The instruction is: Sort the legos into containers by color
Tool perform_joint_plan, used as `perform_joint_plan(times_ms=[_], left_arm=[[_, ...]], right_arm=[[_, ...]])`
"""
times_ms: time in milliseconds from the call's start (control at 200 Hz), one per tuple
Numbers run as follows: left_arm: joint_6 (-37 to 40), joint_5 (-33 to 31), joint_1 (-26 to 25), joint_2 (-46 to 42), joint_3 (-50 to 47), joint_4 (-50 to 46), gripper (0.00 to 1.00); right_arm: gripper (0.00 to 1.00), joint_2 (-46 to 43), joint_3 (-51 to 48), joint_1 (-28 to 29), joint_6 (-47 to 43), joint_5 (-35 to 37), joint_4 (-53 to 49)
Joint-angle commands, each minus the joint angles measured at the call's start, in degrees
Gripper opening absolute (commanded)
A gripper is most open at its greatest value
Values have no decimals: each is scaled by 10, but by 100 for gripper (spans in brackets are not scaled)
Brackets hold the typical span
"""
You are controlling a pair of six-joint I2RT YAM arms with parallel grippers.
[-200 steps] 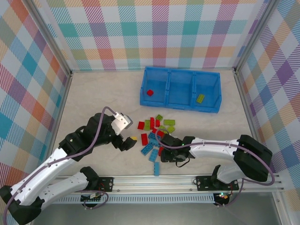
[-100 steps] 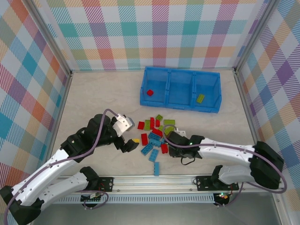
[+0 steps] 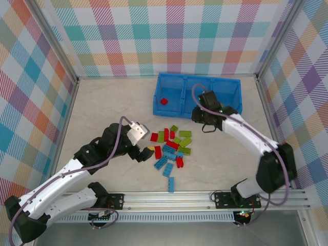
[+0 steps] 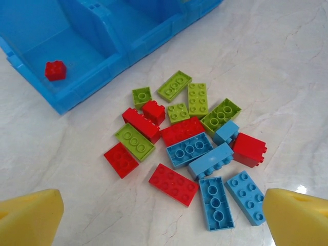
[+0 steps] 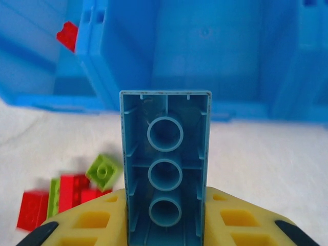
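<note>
The left gripper (image 4: 164, 219) hangs wide open and empty just beside the loose pile of glossy studded legos (image 4: 189, 141) on the marbled table (image 4: 287, 77). Farther out, the right gripper (image 5: 165, 225) pinches a light blue brick (image 5: 165, 154), tubed underside showing, at the front wall of the smooth blue containers (image 5: 215, 46).

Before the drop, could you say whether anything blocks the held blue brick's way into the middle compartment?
Only the bin's front wall lies ahead of the blue brick in the right tool; the middle compartment looks empty.
</note>
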Motion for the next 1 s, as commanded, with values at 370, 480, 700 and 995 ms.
perform_joint_plan(times_ms=[370, 480, 700, 995], left_arm=[[-14, -32, -2, -32, 4, 5, 100], [-10, -41, -2, -26, 10, -5, 100], [-6, -42, -2, -29, 10, -10, 100], [99, 25, -2, -31, 3, -55, 100]], right_arm=[[38, 190, 129, -52, -50, -29, 50], [44, 207, 137, -55, -42, -37, 53], [47, 187, 137, -55, -36, -44, 45], [48, -50, -64, 5, 14, -123, 28]])
